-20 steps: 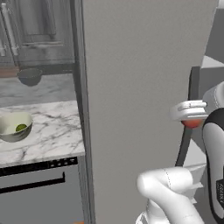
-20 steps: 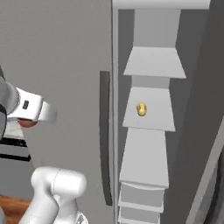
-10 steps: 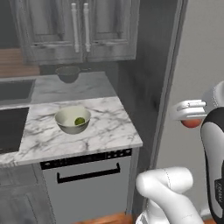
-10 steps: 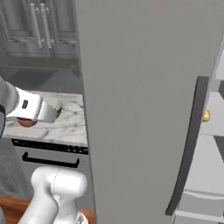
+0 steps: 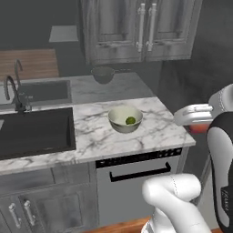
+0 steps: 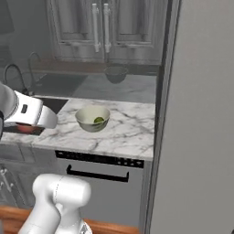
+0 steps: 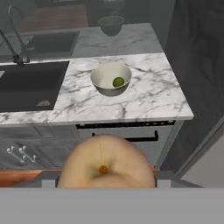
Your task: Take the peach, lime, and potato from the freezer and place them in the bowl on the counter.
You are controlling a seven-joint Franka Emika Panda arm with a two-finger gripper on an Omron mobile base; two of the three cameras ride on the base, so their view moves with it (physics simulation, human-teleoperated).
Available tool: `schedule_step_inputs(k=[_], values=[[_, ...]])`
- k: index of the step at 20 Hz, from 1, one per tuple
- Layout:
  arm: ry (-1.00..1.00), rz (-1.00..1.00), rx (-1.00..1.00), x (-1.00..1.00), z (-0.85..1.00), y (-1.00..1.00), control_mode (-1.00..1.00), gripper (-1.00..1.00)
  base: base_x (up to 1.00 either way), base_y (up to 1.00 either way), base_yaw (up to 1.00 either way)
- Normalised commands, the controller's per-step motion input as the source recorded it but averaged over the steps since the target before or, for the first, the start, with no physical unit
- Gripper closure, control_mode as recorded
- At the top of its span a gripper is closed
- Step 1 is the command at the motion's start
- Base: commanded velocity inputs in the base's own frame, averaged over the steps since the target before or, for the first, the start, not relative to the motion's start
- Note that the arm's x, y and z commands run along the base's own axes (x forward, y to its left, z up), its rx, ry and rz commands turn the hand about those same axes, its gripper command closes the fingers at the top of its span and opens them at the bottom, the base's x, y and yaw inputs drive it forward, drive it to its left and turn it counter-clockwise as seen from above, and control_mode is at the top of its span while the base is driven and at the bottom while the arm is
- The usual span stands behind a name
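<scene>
Grey freezer (image 6: 196,137): tall matte panel, taking up the right side of the right base view, dark seal running down its left edge.

Table (image 5: 150,132): white marble with grey veining, black sink (image 5: 34,132) sitting at its left, tap (image 5: 13,93) standing behind that. Grey appliance front showing below the marble, wood-grain cabinets hanging above.

Arm: white, reaching out short of the table's front edge, well apart from the bowl.

Bowl (image 5: 125,119): pale cream, deep, sitting upright mid-marble. Its smaller dark reflection (image 5: 103,74) is showing further back, in the wall.

Peach (image 7: 106,162): rounded, pale orange in the hand view, with reddish skin peeking under the white hand in both base views. Jaws (image 5: 196,123) are clasping the peach at a middling width; the tips themselves are hiding behind the fruit.

Lime (image 5: 130,120): bright green, lying inside the bowl, right of centre.

Potato: not located.

Risks, as judged: the peach is hanging off the table edge, over the floor, so any slackening of the jaws now is likely sending it down rather than into the bowl. Round, smooth fruit is prone to rolling out of a light pinch during a swing. Releasing from too high is risking a bounce off the glossy rim or a knock on the lime. A low approach is risking the hand clipping the bowl and shoving it.
</scene>
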Motion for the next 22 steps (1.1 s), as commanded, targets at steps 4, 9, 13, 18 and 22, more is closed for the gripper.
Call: schedule_step_inputs(k=[4,9,13,18,22], values=[[0.0,0.0,0.0,0.0,0.0,0.0,1.0,1.0,0.28,0.24,0.0],[0.0,0.0,0.0,0.0,0.0,0.0,1.0,1.0,0.5,0.37,0.0],[0.0,0.0,0.0,0.0,0.0,0.0,1.0,1.0,0.54,0.26,0.0],[0.0,0.0,0.0,0.0,0.0,0.0,1.0,1.0,0.52,0.22,0.0],[0.0,0.0,0.0,0.0,0.0,0.0,1.0,1.0,0.39,0.0,0.0]])
